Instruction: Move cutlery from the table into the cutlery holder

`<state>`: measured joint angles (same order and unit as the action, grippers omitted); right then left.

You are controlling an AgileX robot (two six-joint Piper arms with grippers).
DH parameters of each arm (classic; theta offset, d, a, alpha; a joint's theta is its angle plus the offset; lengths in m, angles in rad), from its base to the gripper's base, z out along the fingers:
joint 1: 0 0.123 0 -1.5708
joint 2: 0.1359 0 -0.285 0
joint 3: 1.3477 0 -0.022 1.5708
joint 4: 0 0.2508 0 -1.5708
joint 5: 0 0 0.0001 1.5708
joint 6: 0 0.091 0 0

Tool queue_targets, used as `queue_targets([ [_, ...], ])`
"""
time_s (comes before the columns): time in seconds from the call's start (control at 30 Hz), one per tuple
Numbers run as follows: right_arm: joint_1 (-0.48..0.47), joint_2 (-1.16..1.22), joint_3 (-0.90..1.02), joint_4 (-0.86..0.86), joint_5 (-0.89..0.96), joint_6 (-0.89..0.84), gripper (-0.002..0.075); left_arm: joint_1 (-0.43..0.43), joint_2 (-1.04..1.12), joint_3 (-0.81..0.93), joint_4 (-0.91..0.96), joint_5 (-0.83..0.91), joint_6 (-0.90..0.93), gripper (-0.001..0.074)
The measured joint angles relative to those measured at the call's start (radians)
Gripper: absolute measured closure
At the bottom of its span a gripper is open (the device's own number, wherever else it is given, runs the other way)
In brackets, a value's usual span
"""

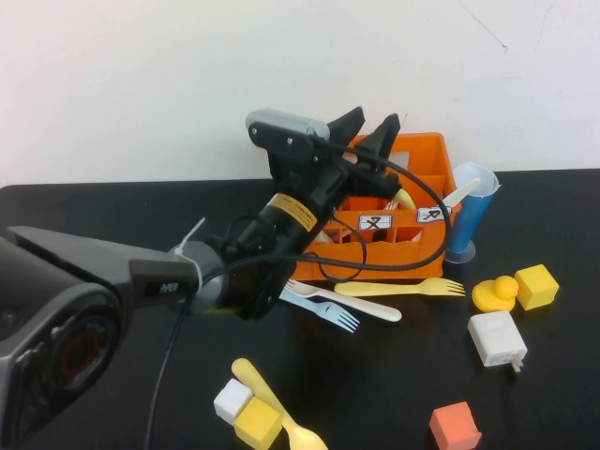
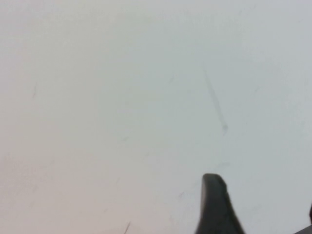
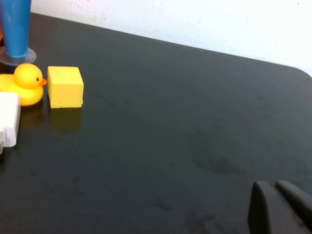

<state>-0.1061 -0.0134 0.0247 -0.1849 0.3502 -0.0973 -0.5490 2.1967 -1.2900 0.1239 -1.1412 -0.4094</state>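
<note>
While left gripper (image 1: 373, 125) hangs above the cutlery holder (image 1: 424, 155), fingers spread and empty, yellow fork (image 1: 403, 288), white fork (image 1: 349, 301) and pale blue fork (image 1: 323, 309) lie on the bench (image 1: 94, 206) before it. Right gripper (image 3: 280, 209) low over bare bench, fingers pressed together.

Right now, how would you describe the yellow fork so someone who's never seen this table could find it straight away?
Start at the orange cutlery holder at the back of the black table. Just in front of its labelled wall, toward the blue cup, lies the yellow fork, tines pointing to the rubber duck. The white fork and pale blue fork beside it aren't yellow.
</note>
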Motion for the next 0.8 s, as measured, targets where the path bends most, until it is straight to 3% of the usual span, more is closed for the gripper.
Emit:
queue_targets([
  [0.1,0.0,0.0,0.0,0.0,0.0,0.0,0.0729,0.0,-0.036,0.002,0.033,0.002,-0.007,0.0419],
  [0.23,0.0,0.0,0.0,0.0,0.0,0.0,0.0729,0.0,-0.138,0.046,0.064,0.002,-0.005,0.0625],
  [0.3,0.0,0.0,0.0,0.0,0.0,0.0,0.0729,0.004,-0.212,0.091,0.09,0.023,0.013,0.0688],
  [0.43,0.0,0.0,0.0,0.0,0.0,0.0,0.0729,0.04,-0.373,0.189,0.204,0.166,0.022,0.0725],
  [0.67,0.0,0.0,0.0,0.0,0.0,0.0,0.0729,0.083,-0.687,0.345,0.463,0.618,-0.099,0.0735],
  [0.8,0.0,0.0,0.0,0.0,0.0,0.0,0.0729,0.083,-0.828,0.415,0.68,0.679,-0.233,0.0735],
])
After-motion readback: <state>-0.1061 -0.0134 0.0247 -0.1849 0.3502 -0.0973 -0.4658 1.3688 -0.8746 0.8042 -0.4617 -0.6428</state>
